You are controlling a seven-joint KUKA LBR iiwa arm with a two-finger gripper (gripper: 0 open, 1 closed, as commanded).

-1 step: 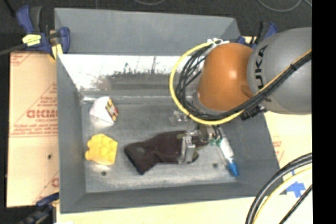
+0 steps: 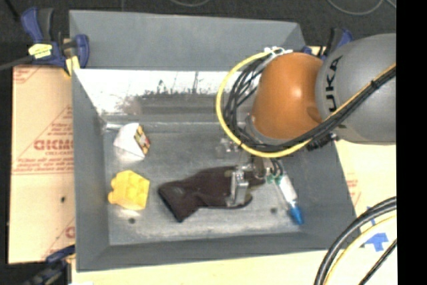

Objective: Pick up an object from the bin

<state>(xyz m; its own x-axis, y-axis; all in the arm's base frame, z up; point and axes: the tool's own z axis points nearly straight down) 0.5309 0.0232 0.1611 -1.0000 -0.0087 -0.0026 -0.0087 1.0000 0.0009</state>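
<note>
Dark brown cloth (image 2: 193, 191): limp, crumpled piece lying flat on the bin (image 2: 91, 170) floor, near the front wall and roughly mid-width. Its right end is under the gripper (image 2: 238, 189).

Gripper: sits low, at the cloth's right end and apparently touching it. The metal tip overlaps the fabric edge. Cannot tell whether it is clenched or released, since the orange wrist cover and cables hide most of it from above. No grasp is confirmed, and no fabric is seen lifted off the floor.

3 other things in the bin:
1. Yellow toy brick (image 2: 129, 189), left of the cloth and apart from it.
2. White packet (image 2: 131, 141) with a printed patch, behind the brick near the left wall.
3. Pen (image 2: 288, 197) with a blue cap, just right of the gripper, lying at a slant.

Judgement: the cloth end is a sensible target. Soft fabric bunches into a fold that can be pinched, and this end is clear of the brick. Risk: the pen lies close enough to be nudged, and a thin pinch of cloth may slip out on lifting.
</note>
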